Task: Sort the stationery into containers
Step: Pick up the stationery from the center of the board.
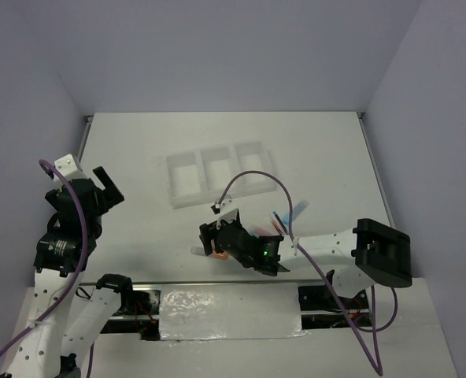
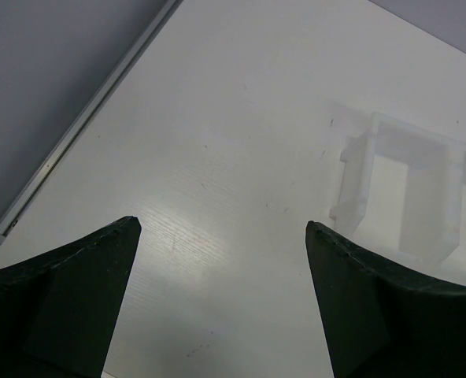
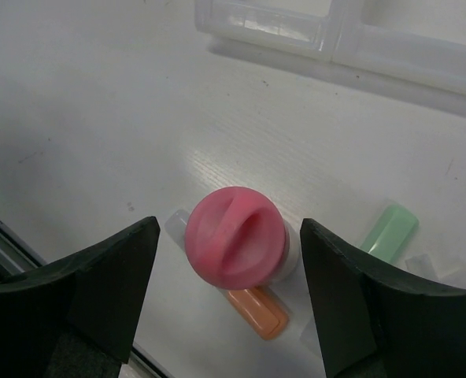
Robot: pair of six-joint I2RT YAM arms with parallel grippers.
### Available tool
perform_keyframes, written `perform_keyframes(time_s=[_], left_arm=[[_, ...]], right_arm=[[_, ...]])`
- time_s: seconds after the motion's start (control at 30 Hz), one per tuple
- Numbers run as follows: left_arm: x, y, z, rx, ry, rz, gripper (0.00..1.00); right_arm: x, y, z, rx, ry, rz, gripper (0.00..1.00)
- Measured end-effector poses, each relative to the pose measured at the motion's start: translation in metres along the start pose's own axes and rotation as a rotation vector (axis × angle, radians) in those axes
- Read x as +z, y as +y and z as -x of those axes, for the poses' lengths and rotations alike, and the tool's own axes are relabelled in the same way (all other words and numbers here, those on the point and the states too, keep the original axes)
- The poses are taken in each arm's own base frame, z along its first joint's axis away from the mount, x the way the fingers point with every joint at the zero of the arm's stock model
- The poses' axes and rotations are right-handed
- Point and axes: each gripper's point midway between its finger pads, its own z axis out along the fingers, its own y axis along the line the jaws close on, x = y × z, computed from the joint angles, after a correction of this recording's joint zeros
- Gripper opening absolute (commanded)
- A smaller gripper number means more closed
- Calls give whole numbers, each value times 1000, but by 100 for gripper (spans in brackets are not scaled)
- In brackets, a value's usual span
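Note:
A stubby pink cylinder [image 3: 237,236] stands upright on the table between the open jaws of my right gripper [image 3: 229,228]; the fingers do not touch it. An orange marker [image 3: 258,311] lies just behind it and a green marker [image 3: 390,232] to its right. In the top view the right gripper [image 1: 215,236] is low near the front edge, with red and dark blue pens [image 1: 280,221] and a light-blue marker [image 1: 300,211] behind its wrist. The white three-compartment tray [image 1: 187,197] lies beyond. My left gripper [image 1: 107,190] is open and empty at the far left.
The tray's near wall shows at the top of the right wrist view [image 3: 335,35] and one end of it shows in the left wrist view [image 2: 359,189]. The table's left rail [image 2: 83,126] runs beside the left gripper [image 2: 221,224]. The table's front edge lies close under the right gripper.

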Motion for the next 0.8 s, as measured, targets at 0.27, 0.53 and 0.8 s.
perform_keyframes(time_s=[0.27, 0.53, 0.8], left_arm=[[0, -2, -1, 1, 5, -8, 99], [0, -5, -1, -1, 6, -25, 99], [1, -7, 0, -3, 3, -33, 99]], right_arm=[[19, -13, -30, -80, 46, -76, 54], [30, -16, -20, -133, 40, -115, 0], [49, -58, 101, -50, 103, -148, 0]])
